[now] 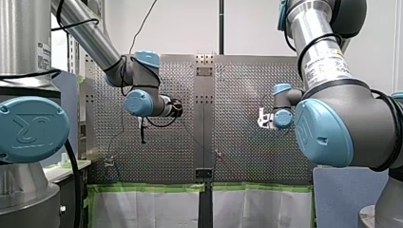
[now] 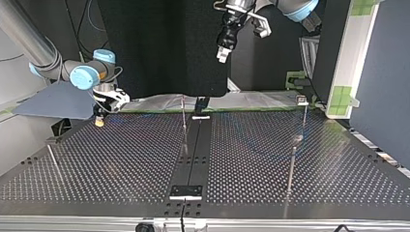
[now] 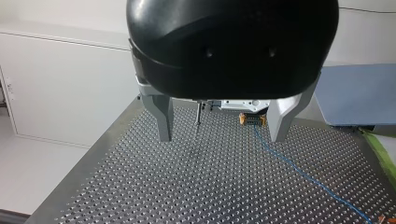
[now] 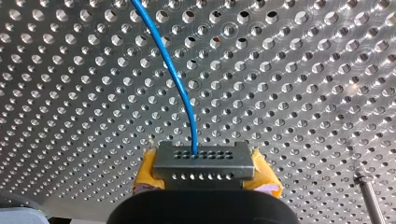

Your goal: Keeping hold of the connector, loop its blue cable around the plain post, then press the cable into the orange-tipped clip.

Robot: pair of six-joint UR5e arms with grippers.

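Note:
My right gripper (image 4: 205,184) is shut on the grey metal connector (image 4: 203,161), which sits between its yellow pads (image 4: 147,175) just above the perforated table. The blue cable (image 4: 173,74) leaves the connector's face and arcs away over the plate. In the top view this gripper (image 2: 99,120) hangs low at the far left corner. My left gripper (image 3: 222,126) is open and holds nothing, high above the table (image 2: 223,54). Beyond its fingers I see a plain post (image 3: 198,114), the connector (image 3: 252,119) and the blue cable (image 3: 303,173) trailing off across the plate.
Several thin upright posts stand on the table: one near the centre strip (image 2: 184,123), two at the top view's right (image 2: 292,166) (image 2: 304,116) and one at its left (image 2: 53,160). Another post (image 4: 371,198) rises beside my right gripper. An orange-tipped piece (image 3: 383,218) lies at the cable's far end.

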